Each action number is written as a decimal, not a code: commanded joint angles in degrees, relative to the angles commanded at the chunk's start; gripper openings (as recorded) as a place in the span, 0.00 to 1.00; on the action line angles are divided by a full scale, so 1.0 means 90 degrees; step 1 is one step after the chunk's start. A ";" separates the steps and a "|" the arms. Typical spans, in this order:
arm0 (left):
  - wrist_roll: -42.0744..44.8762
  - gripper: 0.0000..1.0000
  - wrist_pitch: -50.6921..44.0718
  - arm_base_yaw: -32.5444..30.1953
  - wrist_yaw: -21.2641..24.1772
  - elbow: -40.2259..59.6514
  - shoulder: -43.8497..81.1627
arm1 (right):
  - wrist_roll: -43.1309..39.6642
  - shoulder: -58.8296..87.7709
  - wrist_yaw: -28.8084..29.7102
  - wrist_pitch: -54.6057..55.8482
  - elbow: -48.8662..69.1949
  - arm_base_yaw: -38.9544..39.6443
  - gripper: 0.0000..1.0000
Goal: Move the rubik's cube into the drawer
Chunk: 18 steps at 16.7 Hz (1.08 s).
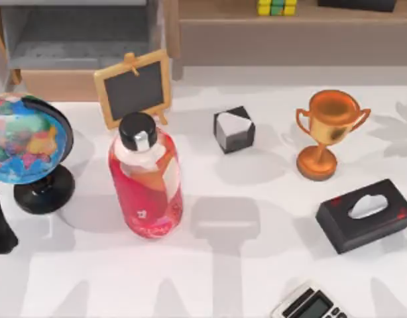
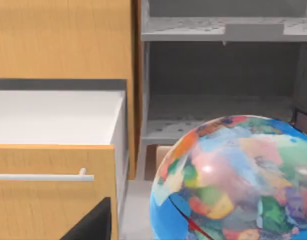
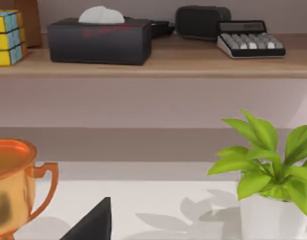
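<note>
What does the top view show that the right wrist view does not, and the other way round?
The top view adds the globe, red bottle, chalkboard and black-and-white cube. The right wrist view adds the potted plant and, on the shelf, a tissue box and a calculator. Both share the trophy and the rubik's cube on the shelf.

A white table [image 1: 256,265] fronts a long brown wooden shelf [image 3: 158,62] and plain pale wall [image 3: 143,105].
</note>
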 joint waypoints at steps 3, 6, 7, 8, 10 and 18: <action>0.0001 1.00 0.0017 -0.0033 -0.0025 0.0049 0.0063 | 0.0000 0.0000 0.0000 0.0000 0.0000 0.0000 1.00; 0.0004 1.00 0.0181 -0.0319 -0.0244 0.0514 0.0649 | 0.0000 0.0000 0.0000 0.0000 0.0000 0.0000 1.00; 0.0004 1.00 0.0279 -0.0467 -0.0362 0.0771 0.0978 | 0.0000 0.0000 0.0000 0.0000 0.0000 0.0000 1.00; 0.0003 1.00 0.0402 -0.0635 -0.0503 0.1078 0.1371 | 0.0000 0.0000 0.0000 0.0000 0.0000 0.0000 1.00; -0.0004 1.00 0.0728 -0.1025 -0.0846 0.1833 0.2355 | 0.0000 0.0000 0.0000 0.0000 0.0000 0.0000 1.00; 0.0003 1.00 0.2646 -0.2925 -0.2651 0.5940 0.8080 | 0.0000 0.0000 0.0000 0.0000 0.0000 0.0000 1.00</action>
